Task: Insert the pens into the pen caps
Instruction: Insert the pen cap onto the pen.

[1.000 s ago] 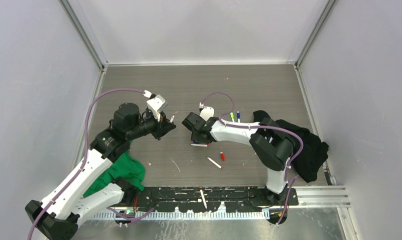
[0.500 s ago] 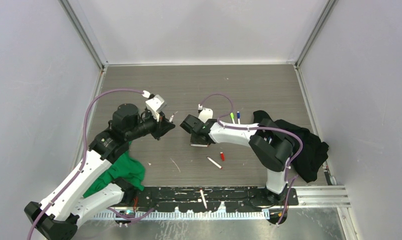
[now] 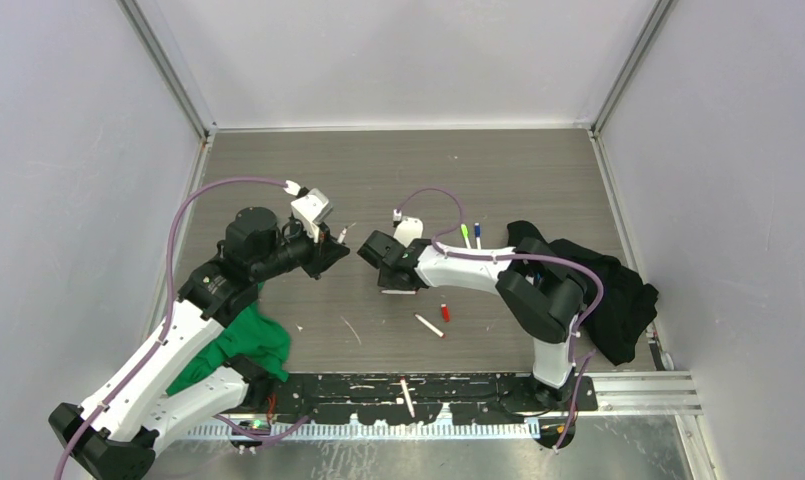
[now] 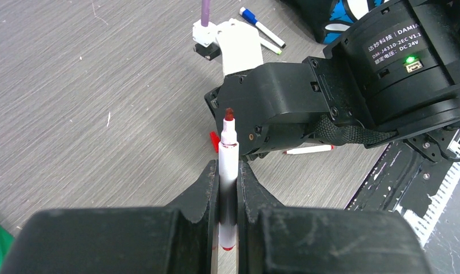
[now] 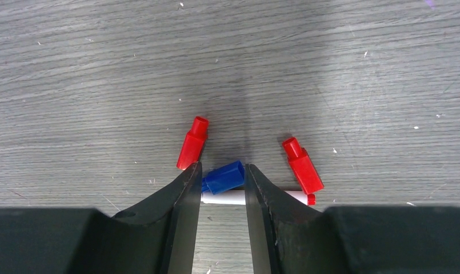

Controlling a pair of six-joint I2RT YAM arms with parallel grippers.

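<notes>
My left gripper (image 4: 228, 171) is shut on a white pen (image 4: 228, 149) with a dark red tip and holds it above the table, pointing at the right arm; the gripper also shows in the top view (image 3: 336, 243). My right gripper (image 5: 222, 182) is low over the table. Its fingers stand part open around a blue pen cap (image 5: 223, 177), which lies tilted on the wood. Two red pen caps (image 5: 192, 143) (image 5: 302, 165) lie to either side. A white pen (image 5: 233, 198) with a red end lies just in front of the blue cap. The right gripper shows in the top view (image 3: 388, 278).
A red cap (image 3: 445, 313) and a white pen (image 3: 429, 326) lie nearer the bases. Another pen (image 3: 407, 397) lies on the front rail. A green-capped pen (image 3: 465, 234) and a blue-capped pen (image 3: 477, 233) lie behind the right arm. There is a green cloth (image 3: 240, 345) at the left and a black cloth (image 3: 608, 290) at the right.
My right gripper has shifted a little to the left over the caps. My left gripper with its pen has hardly moved.
</notes>
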